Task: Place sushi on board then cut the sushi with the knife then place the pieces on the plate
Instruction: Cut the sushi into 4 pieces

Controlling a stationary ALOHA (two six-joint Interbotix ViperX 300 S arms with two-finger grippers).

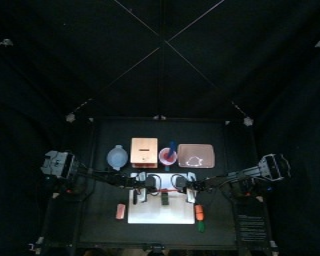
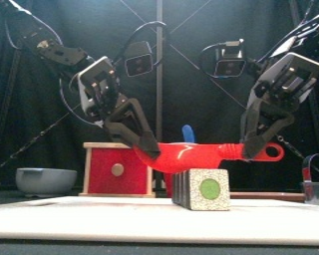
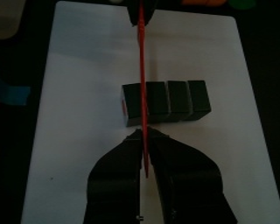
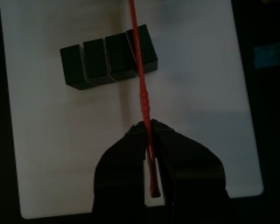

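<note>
The dark green sushi roll (image 2: 202, 189) lies on the white board (image 2: 109, 214), its several blocks still joined (image 3: 166, 101). A red toy knife (image 2: 202, 152) hangs level just above it, held at both ends. My left gripper (image 2: 152, 149) is shut on the blade end, and my right gripper (image 2: 246, 147) is shut on the handle end near its ring. In the left wrist view the blade (image 3: 139, 61) runs edge-on from my left gripper (image 3: 140, 140) over the roll's end block. The right wrist view shows the blade (image 4: 139, 61) crossing the sushi roll (image 4: 108, 59) ahead of my right gripper (image 4: 146, 131).
Along the back of the table stand the blue-grey bowl (image 1: 116, 155), the wooden box (image 1: 143, 152) with its red drawer front, the red cup (image 1: 167, 155) holding the blue knife (image 2: 186, 132), and the pink tray (image 1: 196, 155). Small toy foods (image 1: 121, 210) (image 1: 199, 212) lie beside the board.
</note>
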